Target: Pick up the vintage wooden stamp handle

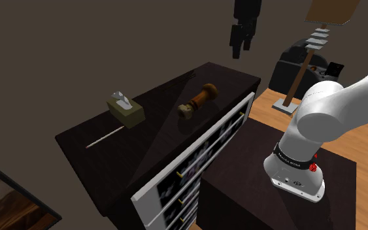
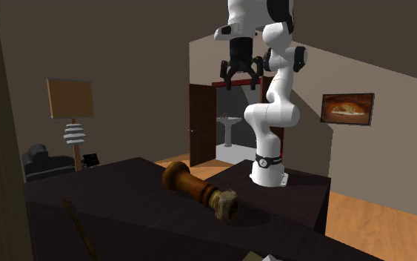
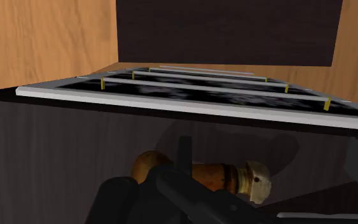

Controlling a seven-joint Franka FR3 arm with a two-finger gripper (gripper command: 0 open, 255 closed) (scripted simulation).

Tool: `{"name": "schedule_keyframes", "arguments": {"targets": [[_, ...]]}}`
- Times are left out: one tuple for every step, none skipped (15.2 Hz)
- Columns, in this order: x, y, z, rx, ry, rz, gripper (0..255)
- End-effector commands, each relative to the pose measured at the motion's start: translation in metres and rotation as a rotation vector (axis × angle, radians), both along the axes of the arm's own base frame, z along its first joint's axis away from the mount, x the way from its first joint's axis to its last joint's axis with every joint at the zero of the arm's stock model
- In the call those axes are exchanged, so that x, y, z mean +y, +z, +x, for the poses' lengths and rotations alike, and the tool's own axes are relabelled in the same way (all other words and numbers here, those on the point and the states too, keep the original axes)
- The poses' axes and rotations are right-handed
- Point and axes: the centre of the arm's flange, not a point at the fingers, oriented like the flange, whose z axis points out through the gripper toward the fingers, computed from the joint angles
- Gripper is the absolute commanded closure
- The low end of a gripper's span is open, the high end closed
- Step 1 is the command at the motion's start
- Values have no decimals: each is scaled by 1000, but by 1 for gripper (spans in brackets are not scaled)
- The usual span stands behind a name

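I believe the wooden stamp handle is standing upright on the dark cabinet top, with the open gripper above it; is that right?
Not quite: the stamp handle lies on its side on the dark cabinet top, as the shoulder view shows. The gripper is indeed open and above it.

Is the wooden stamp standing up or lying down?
Lying down: the stamp handle lies lengthwise on the dark cabinet top, knob at one end.

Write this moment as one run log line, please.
stage: before grasp | hand: open, high above dresser top | stamp handle: lying on its side, untouched | grasp: not yet
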Motion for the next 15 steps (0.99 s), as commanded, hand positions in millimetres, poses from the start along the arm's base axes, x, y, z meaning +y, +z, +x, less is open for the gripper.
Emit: {"name": "schedule_keyframes", "arguments": {"targets": [[0,0,0,0,0,0,0],[-5,-10,5,-1,53,1,0],[-11,-21,11,-2,107,1,0],[-16,-31,17,-3,160,2,0],[-20,-41,23,-4,214,3,0],[-24,-51,29,-5,267,3,0],[-28,-62,36,-6,320,4,0],[-32,-72,43,-7,374,4,0],[-35,-82,50,-8,427,5,0],[-37,-92,57,-8,480,6,0],[-40,-103,64,-9,534,6,0],[-42,-113,72,-10,587,7,0],[-43,-123,79,-11,641,8,0],[-44,-133,87,-12,694,8,0],[-45,-143,94,-13,747,9,0]]}}
